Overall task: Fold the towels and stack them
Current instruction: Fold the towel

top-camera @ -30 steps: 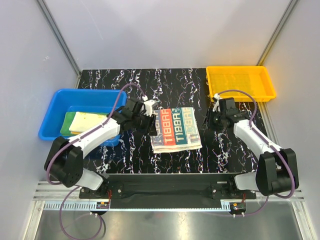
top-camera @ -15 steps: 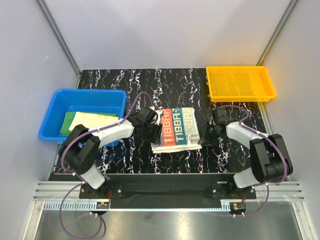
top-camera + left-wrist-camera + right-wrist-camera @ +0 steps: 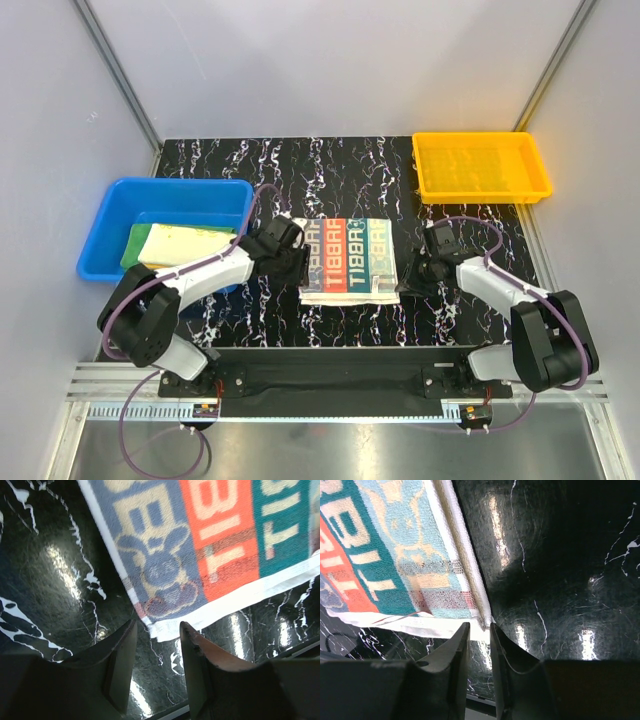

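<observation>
the long multicoloured towel [image 3: 347,260] lies folded into a near-square pad in the middle of the table [image 3: 330,165], a glossy black slab veined with white like marble. its pile is looped terry, woven in upright bands of grey-blue, orange-red, teal and pale blue that carry blocky cream "rabbit" letters and a rabbit face, with a plain white hem all round; at the right edge the stacked layers show as thick soft rolls

the left gripper [image 3: 157,626] sits low at the towel's near left corner, its two smooth dark curved fingers standing well apart, the corner's tip just at the mouth and nothing clamped. the right gripper [image 3: 479,627] is at the near right corner with only a narrow slit between its fingers; the hem reaches that slit, and i cannot tell whether it is pinched

the other two towels rest in the blue bin [image 3: 110,210], a rectangular hard plastic tub at the left: the pale yellow towel [image 3: 185,242] lying flat on top of the green towel [image 3: 133,250], whose edge shows along the left. the yellow tray [image 3: 480,197], shallow and ribbed, stands at the far right

count: three towels, two containers, two grippers
</observation>
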Robot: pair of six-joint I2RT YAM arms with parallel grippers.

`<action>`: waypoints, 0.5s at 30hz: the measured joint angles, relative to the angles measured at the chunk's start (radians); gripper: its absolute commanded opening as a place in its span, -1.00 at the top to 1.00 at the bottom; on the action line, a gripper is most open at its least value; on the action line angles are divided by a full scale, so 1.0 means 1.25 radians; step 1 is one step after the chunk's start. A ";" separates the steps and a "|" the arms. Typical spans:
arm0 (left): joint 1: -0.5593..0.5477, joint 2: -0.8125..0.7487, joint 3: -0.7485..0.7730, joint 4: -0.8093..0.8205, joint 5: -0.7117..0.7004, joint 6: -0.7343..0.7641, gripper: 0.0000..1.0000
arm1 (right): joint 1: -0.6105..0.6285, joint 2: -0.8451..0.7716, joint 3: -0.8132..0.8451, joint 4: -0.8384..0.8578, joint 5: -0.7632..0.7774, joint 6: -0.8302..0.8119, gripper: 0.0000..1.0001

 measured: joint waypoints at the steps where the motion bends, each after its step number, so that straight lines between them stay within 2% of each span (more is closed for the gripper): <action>1: 0.002 0.000 -0.006 0.002 0.003 -0.003 0.11 | 0.000 -0.003 0.002 -0.002 0.002 0.000 0.41; 15: 0.045 0.034 -0.084 0.082 0.073 -0.052 0.15 | 0.023 0.035 0.010 0.002 0.004 0.000 0.46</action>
